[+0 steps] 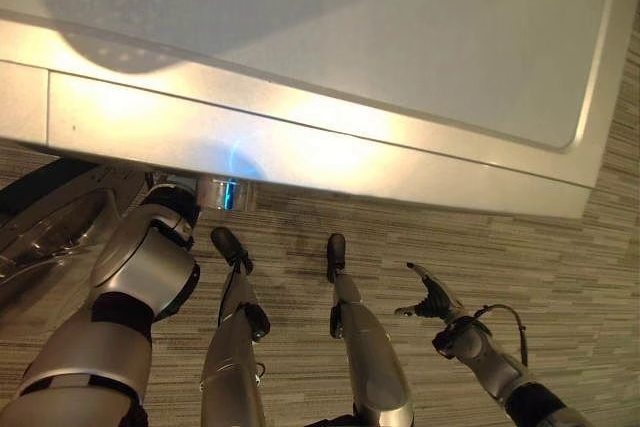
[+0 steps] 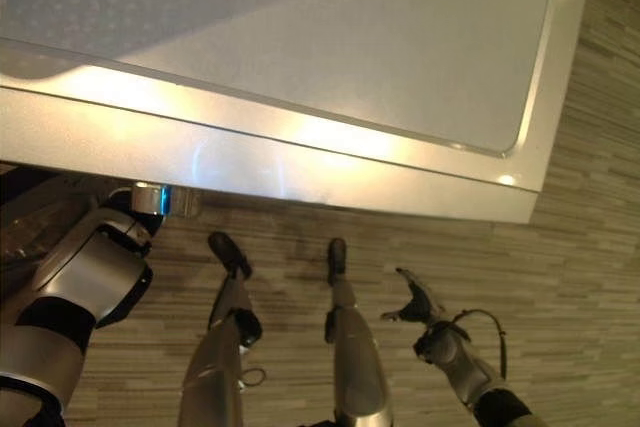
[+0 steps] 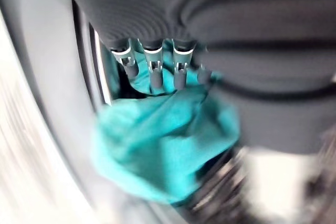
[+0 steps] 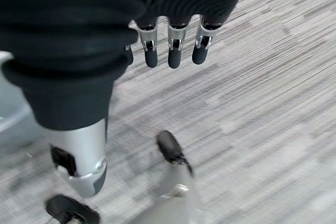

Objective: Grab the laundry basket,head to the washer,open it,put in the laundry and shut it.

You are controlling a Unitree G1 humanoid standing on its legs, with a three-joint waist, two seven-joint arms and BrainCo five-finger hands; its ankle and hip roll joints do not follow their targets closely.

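Head camera looks straight down over the washer (image 1: pixel 330 37); its grey top panel spans the far half of the view, front edge catching glare. At far left, below that edge, I see the round door (image 1: pixel 45 227) swung open, glass and rim partly in view.

My left arm reaches in under the washer's front edge, at the left. From the left wrist camera, the left robot hand (image 3: pixel 152 69) sits at the drum opening, fingers pointing down onto a teal cloth (image 3: pixel 163 150). Fingertips appear to touch the upper fold of the cloth. I cannot tell whether they pinch it or merely rest on it. The cloth is bunched at the mouth of the drum, beside the dark door seal (image 3: pixel 86 51).

Right robot hand (image 1: pixel 432 297) hangs low at the right, well apart from the washer, over striped grey carpet (image 1: pixel 560 277). Fingers relaxed and loosely spread, holding nothing.
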